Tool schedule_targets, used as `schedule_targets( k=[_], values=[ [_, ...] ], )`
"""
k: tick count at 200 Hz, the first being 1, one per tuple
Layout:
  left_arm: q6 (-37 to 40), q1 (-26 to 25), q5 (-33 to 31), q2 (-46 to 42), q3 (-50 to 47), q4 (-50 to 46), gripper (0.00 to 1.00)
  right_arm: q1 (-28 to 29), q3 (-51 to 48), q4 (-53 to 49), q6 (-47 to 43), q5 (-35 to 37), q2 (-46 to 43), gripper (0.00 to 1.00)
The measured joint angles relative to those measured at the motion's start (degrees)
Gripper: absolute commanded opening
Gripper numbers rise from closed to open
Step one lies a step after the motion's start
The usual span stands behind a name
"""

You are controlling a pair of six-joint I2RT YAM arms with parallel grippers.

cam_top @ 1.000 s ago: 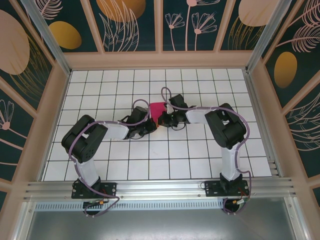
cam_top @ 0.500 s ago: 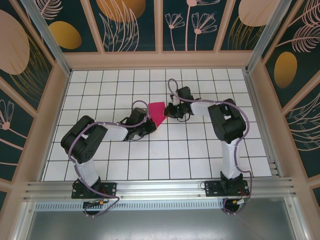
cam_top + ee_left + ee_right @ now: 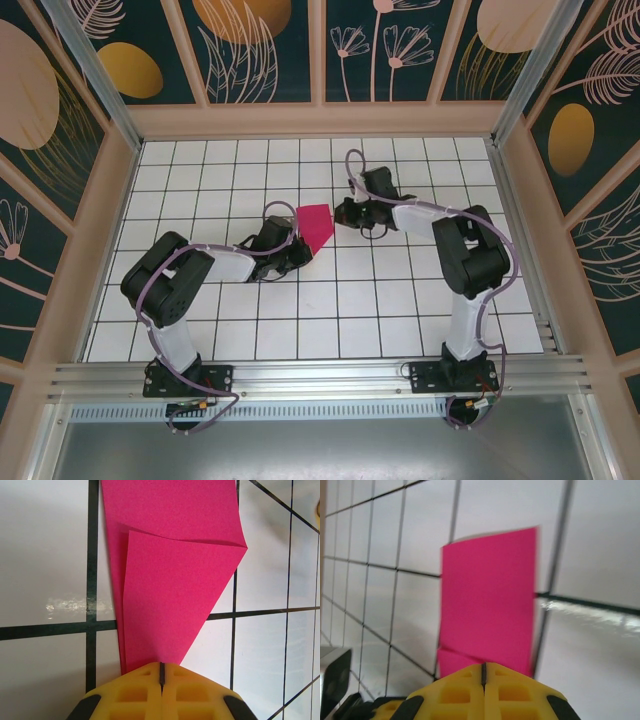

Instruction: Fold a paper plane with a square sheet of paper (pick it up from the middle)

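The pink sheet of paper (image 3: pixel 316 222) lies flat on the white grid floor, folded into a wedge that narrows toward the near side. In the left wrist view the paper (image 3: pixel 175 580) shows a folded flap and tapers to a point under my left gripper (image 3: pixel 161 666), which is shut with its yellow tips over that point. From above, the left gripper (image 3: pixel 297 243) sits at the paper's near-left corner. My right gripper (image 3: pixel 343 212) is shut just right of the paper. In the right wrist view the paper (image 3: pixel 487 595) lies straight ahead of the right gripper (image 3: pixel 483 666), which has nothing between its fingers.
The tiled floor (image 3: pixel 400 300) is walled by wooden frame panels (image 3: pixel 320 120) at the back and both sides. A metal rail (image 3: pixel 320 375) runs along the near edge by the arm bases.
The right gripper has lifted off the paper and swung back and to the right, so more of the pink sheet now shows. The left gripper has stayed at the paper's near corner.
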Motion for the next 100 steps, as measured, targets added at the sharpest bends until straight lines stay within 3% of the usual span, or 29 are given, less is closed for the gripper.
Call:
schedule_targets(
  k=[39, 100],
  values=[
    [0.0, 0.0, 0.0, 0.0, 0.0, 0.0, 0.0, 5.07, -2.43, 1.4, 1.31, -2.54, 1.49, 0.0],
    [0.02, 0.0, 0.0, 0.0, 0.0, -0.02, 0.0, 4.13, -1.81, 1.25, 1.73, -2.67, 5.33, 0.0]
  ],
)
